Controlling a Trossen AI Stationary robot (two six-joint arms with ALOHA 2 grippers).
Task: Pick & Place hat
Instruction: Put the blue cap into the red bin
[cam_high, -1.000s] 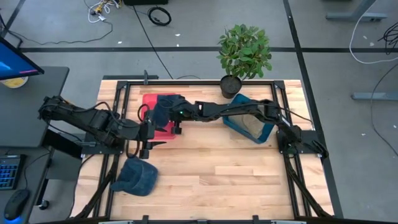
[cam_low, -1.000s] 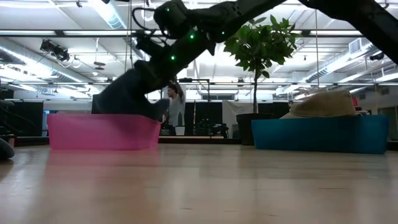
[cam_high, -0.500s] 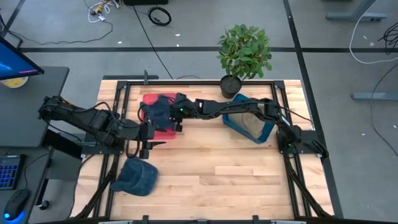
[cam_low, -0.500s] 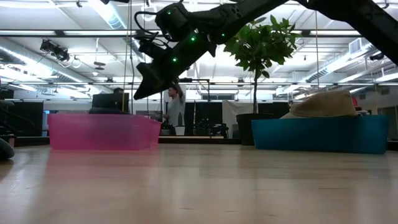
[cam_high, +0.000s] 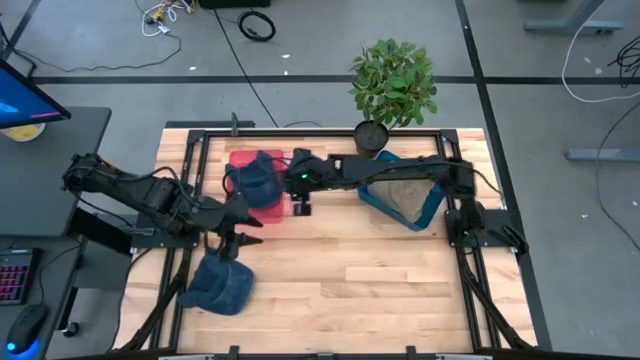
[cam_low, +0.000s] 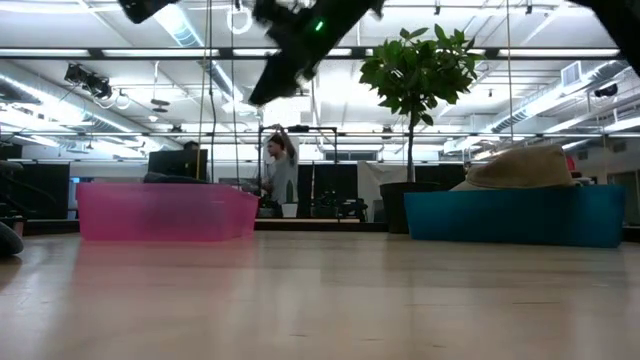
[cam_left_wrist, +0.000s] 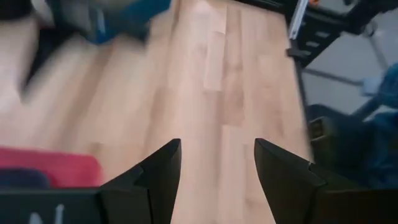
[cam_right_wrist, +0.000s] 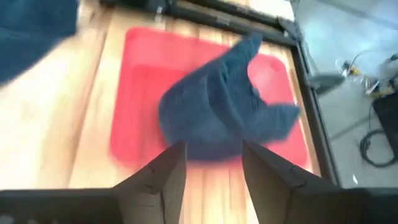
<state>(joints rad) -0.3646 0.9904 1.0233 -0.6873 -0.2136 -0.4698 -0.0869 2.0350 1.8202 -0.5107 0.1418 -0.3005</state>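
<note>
Dark blue cap (cam_high: 258, 178) lies in the red bin (cam_high: 272, 207) at the back left of the wooden table (cam_high: 350, 280), its brim pointing toward the table's rear edge in the right wrist view (cam_right_wrist: 224, 112), where it covers much of the bin's floor (cam_right_wrist: 140, 93). Right gripper (cam_high: 301, 207) hangs above the table just beside the bin's near right corner, fingers (cam_right_wrist: 165, 171) parted and empty, with the cap directly ahead of them. In the low view that gripper (cam_low: 262, 95) is raised well above the pink-looking bin wall (cam_low: 165, 212). A second dark blue cap (cam_high: 218, 283) rests on the table's front left edge, near the left gripper (cam_high: 248, 232), whose fingers (cam_left_wrist: 163, 163) are spread with nothing between them over bare wood; its wrist picture is smeared, so the blue shape at its far edge is probably that second cap. A tan brimmed hat (cam_high: 400, 196) sits in the teal bin (cam_high: 428, 210) at the back right, beside a potted plant (cam_high: 392, 82); from the low view the hat's crown (cam_low: 522, 166) rises over the bin's rim
</note>
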